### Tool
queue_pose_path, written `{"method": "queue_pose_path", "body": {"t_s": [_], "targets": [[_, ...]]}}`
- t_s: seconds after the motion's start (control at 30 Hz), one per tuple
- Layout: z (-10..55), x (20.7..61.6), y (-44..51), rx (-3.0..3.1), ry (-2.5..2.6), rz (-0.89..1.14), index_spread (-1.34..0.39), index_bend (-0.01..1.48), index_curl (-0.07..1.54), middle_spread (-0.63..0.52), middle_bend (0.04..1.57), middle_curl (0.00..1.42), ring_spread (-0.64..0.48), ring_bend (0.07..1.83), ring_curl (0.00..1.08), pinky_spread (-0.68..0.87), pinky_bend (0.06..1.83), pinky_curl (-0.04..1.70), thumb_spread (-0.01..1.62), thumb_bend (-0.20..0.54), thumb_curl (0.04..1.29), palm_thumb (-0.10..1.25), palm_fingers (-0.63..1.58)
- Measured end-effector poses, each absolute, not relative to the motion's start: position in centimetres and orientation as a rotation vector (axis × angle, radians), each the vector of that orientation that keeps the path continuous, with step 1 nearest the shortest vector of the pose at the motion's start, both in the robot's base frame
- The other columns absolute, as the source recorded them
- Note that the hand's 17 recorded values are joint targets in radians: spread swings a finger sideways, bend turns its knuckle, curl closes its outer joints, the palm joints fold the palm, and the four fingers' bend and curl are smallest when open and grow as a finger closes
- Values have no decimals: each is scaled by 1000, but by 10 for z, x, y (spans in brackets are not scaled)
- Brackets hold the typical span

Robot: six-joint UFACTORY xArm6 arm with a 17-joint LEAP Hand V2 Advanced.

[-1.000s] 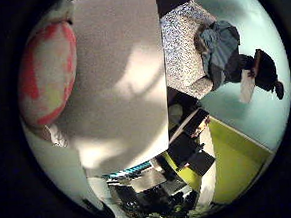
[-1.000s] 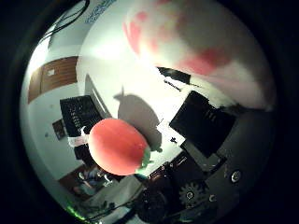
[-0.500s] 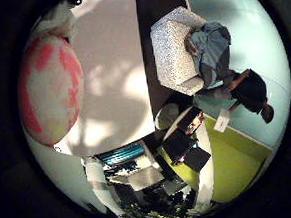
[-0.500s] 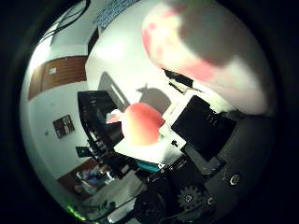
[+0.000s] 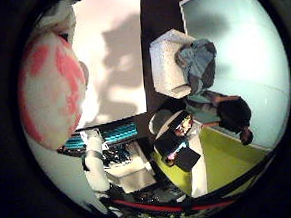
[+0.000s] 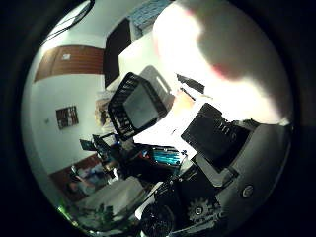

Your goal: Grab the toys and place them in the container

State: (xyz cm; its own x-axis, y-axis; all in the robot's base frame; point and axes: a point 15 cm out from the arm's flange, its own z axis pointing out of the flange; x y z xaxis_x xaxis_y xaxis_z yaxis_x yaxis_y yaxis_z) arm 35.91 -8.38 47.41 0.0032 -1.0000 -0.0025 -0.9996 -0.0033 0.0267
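Item: pink-and-white soft toy [image 5: 49, 90], pressed close against the palm, fingers of the hand [image 6: 217, 163] apparently curled round it. Step, as judged: carry toward the container. Black slatted basket [image 6: 136, 106] on the white table [image 5: 114, 56]. Next: align above basket, release. Basket rim is the only evident obstruction.
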Motion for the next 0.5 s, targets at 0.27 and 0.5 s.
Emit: {"method": "queue_pose_path", "body": {"t_s": [0.27, 0.5], "targets": [[509, 338, 8, 2393, -2087, 33, -291, 995, 1040, -225, 1225, 1037, -270, 1341, 895, -177, 1216, 1185, 1165, -12, 564, 1016, 1003], [517, 329, 87, 2537, -1948, 46, -294, 976, 1046, -227, 1213, 1044, -270, 1330, 897, -182, 1189, 1208, 1165, -12, 567, 1015, 1018]]}}
